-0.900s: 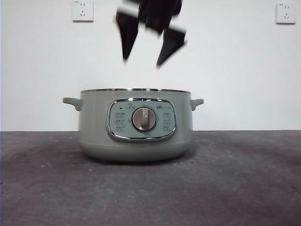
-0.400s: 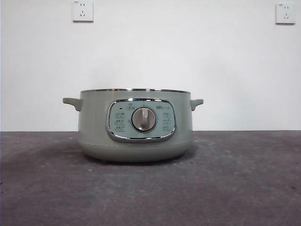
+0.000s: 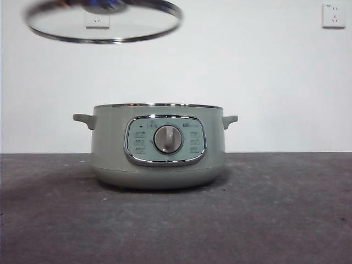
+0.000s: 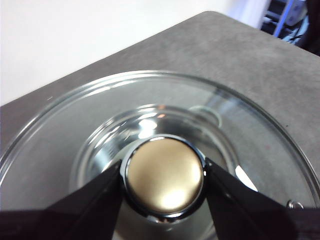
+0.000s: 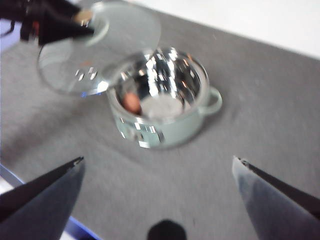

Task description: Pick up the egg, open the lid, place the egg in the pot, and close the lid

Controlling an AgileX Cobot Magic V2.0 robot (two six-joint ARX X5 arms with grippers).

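Left gripper (image 4: 164, 182) clamps the knob (image 4: 164, 179) of the fragile, slippery glass lid (image 3: 103, 22); right gripper (image 5: 159, 172) hangs open away from the pot (image 5: 162, 100).

The egg (image 5: 131, 102) lies in the pot (image 3: 158, 147); the lid (image 3: 103, 22) hangs above the pot's left side.

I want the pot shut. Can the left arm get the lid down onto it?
Probably yes. The left tool grips the lid by its knob, held up high beside the pot. The pot's top is open, and the right tool hangs wide open, clear of the pot.
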